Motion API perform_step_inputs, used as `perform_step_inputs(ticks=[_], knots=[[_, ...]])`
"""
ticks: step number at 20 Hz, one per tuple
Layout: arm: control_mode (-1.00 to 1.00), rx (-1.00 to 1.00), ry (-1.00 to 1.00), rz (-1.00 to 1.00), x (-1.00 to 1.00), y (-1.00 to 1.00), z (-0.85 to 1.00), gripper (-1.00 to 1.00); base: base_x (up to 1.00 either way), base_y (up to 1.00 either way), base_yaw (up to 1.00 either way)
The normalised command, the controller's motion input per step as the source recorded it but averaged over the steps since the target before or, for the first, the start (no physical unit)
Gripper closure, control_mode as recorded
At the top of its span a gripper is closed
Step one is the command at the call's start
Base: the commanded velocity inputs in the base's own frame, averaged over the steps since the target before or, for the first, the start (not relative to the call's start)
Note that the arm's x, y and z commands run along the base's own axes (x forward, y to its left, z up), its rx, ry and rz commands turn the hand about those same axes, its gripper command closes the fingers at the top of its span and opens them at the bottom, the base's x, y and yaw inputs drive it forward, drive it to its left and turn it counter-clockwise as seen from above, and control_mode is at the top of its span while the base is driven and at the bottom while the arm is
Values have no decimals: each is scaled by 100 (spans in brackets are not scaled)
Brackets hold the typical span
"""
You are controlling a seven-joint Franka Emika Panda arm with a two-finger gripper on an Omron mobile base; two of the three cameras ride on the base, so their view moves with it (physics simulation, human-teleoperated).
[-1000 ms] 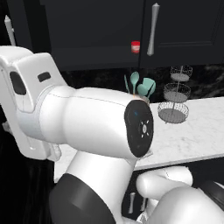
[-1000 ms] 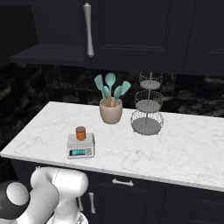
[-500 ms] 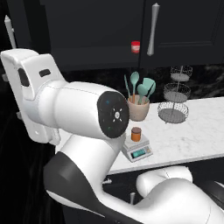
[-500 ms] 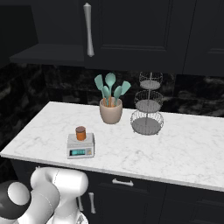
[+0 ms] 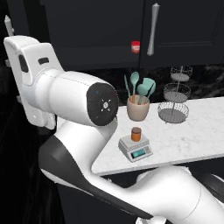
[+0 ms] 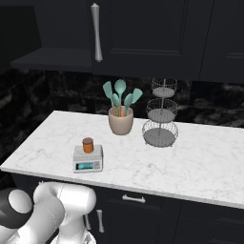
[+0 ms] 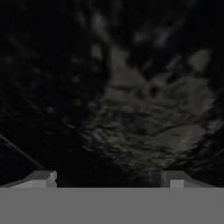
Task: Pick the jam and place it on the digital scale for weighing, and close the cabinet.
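**Entry: weighing station, arm withdrawing**

- **Jam** (image 6: 87, 145): standing upright on the top plate of the digital scale (image 6: 88, 164), which is sitting near the front edge of the worktop (image 6: 190, 157), toward its left end. It is staying where it was a second ago, so the placing step is reading as done.
- **Gripper** (image 7: 109, 179): fingertips (image 7: 43, 178) standing wide apart with nothing between them. It is facing a dark mottled surface, probably the stone backsplash, though the hand view is too dim to be sure.
- **Arm** (image 5: 74, 98): the change of note. In the left base view its big elbow was covering the scale a second ago. It has been swinging away to the left, and the jam (image 5: 136, 133) and scale (image 5: 139, 154) are now showing in full, apart from the robot.
- **Cabinet** (image 6: 143, 33): hanging above the worktop's back edge, silver handle (image 6: 96, 33) on the door. A red-lidded jar (image 5: 135, 47) is showing beside that handle (image 5: 152, 30), which suggests one door is still standing open. Closing it looks to be what remains.
- **Bystanders**: utensil crock (image 6: 120, 121) and tiered wire basket (image 6: 160, 133), both standing along the back edge, well apart from the scale.
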Motion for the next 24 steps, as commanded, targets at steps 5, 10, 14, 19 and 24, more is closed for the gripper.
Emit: perform_step_inputs(ticks=[5,10,14,19,24], knots=[[-100,0,0,-19,100,-11,-56,-100,0,0,0],[-100,3,0,-23,100,-67,-9,-100,0,0,0],[-100,1,5,-23,100,-68,-5,-100,0,0,0],[-100,0,4,-22,100,-55,-9,-100,0,0,0],[-100,0,7,-21,100,-49,-14,-100,0,0,0]])
